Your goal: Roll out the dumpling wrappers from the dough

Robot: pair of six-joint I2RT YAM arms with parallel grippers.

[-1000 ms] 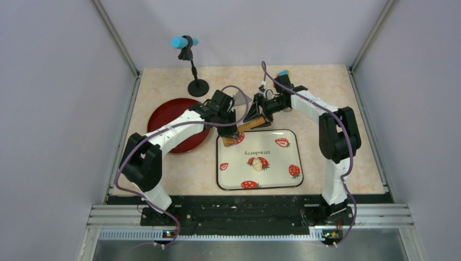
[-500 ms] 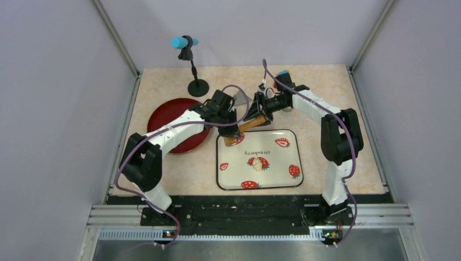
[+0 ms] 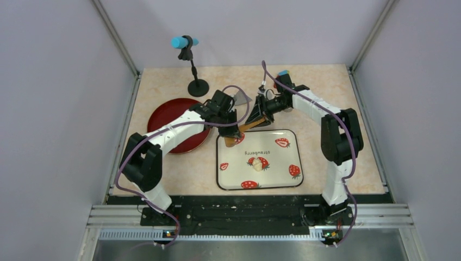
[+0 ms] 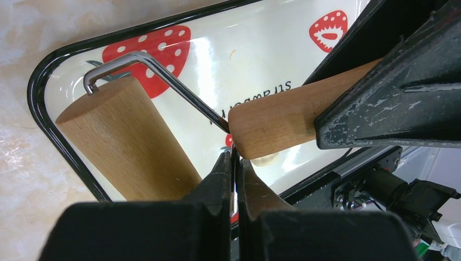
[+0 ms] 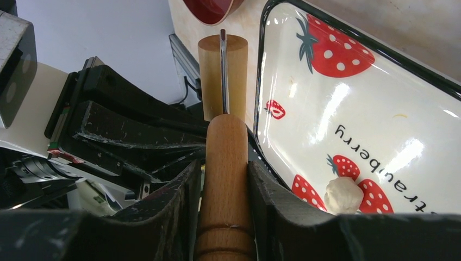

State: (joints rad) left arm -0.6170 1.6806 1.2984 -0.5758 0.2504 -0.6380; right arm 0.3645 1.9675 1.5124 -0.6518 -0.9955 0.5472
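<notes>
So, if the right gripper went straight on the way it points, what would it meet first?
Probably the rolling pin's roller, just beyond the handle between its fingers; the left gripper sits close beside.

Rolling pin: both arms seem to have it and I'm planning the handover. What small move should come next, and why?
Probably open the left pincer. It is shut on the pin's wire arm, while the right pincer grips the wooden handle on both sides, so it could then carry the roller to the dough lump lying unflattened on the tray.
</notes>
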